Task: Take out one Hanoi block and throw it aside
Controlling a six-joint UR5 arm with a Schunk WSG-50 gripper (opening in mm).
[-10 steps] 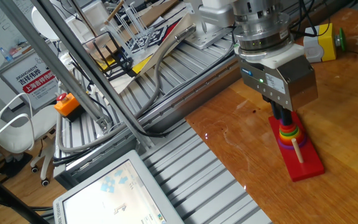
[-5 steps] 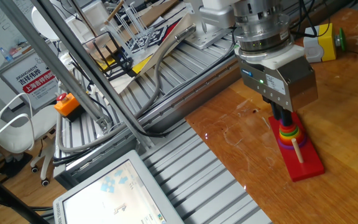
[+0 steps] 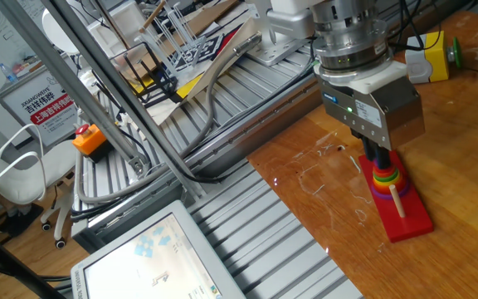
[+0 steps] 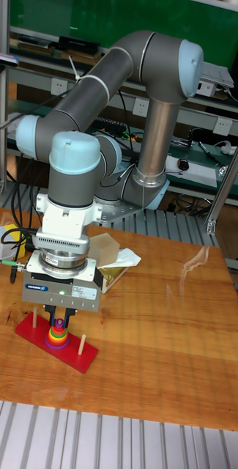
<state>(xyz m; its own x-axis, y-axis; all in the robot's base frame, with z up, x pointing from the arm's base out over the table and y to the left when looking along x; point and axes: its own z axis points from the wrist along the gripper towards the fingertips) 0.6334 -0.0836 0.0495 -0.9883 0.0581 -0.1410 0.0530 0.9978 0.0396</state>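
Observation:
A red peg base (image 3: 411, 223) (image 4: 83, 356) lies on the wooden table. Its middle peg carries a stack of coloured rings (image 3: 385, 181) (image 4: 58, 338): red, yellow and green over a wide purple one. The Hanoi block (image 4: 59, 321) is the small purple ring at the very top, showing only as a sliver between the black fingers. My gripper (image 3: 378, 164) (image 4: 58, 322) points straight down onto the stack top, its fingers narrow and closed against that ring. The fingers hide the ring in the fixed view. A bare wooden peg (image 3: 398, 200) (image 4: 80, 342) stands just in front of the stack.
A yellow box with a green button (image 3: 439, 52) sits at the table's far edge. A cardboard box with paper (image 4: 113, 264) lies behind the base. An aluminium rail surface (image 3: 247, 224) borders the table, with a screen (image 3: 148, 262) and an orange device (image 3: 90, 139) beyond.

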